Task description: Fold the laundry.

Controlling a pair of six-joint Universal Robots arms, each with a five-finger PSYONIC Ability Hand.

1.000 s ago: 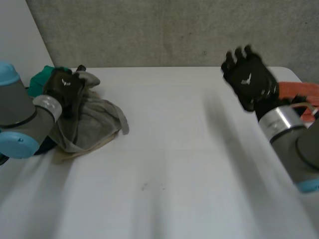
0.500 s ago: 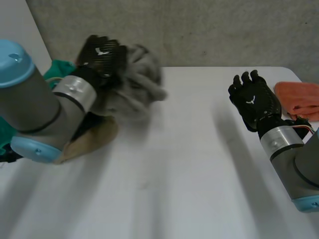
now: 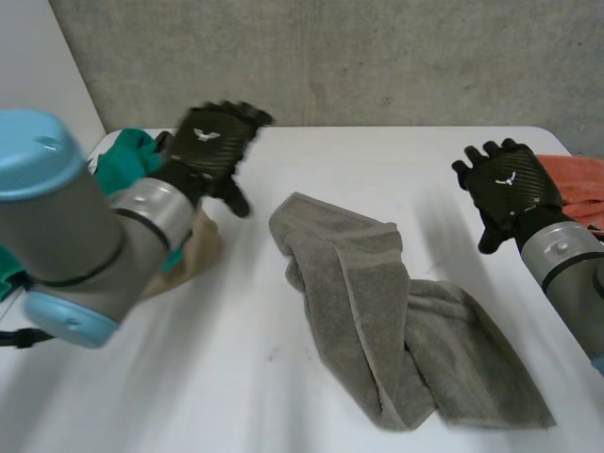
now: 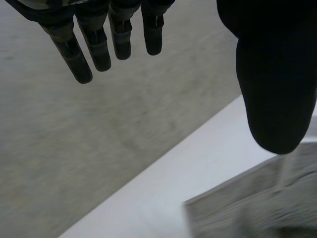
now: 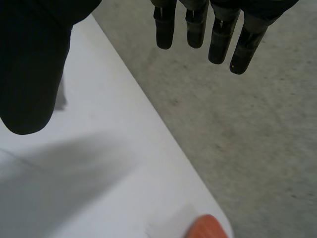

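Observation:
A grey towel lies rumpled and loosely folded across the middle of the white table, stretching from the centre toward the front right. My left hand hovers above the table's back left, fingers straight and empty, well left of the towel. In the left wrist view its fingers are spread over the table edge, with a corner of the towel below the thumb. My right hand is raised at the right, open and empty, right of the towel. Its fingers hang straight in the right wrist view.
A pile of laundry sits at the back left: a green garment and a beige cloth under my left arm. An orange cloth lies at the table's back right corner, its tip near the table edge.
My left hand lifted the grey towel off the left pile, swung it right and let it go; it now lies spread mid-table. My right hand sank lower and moved right.

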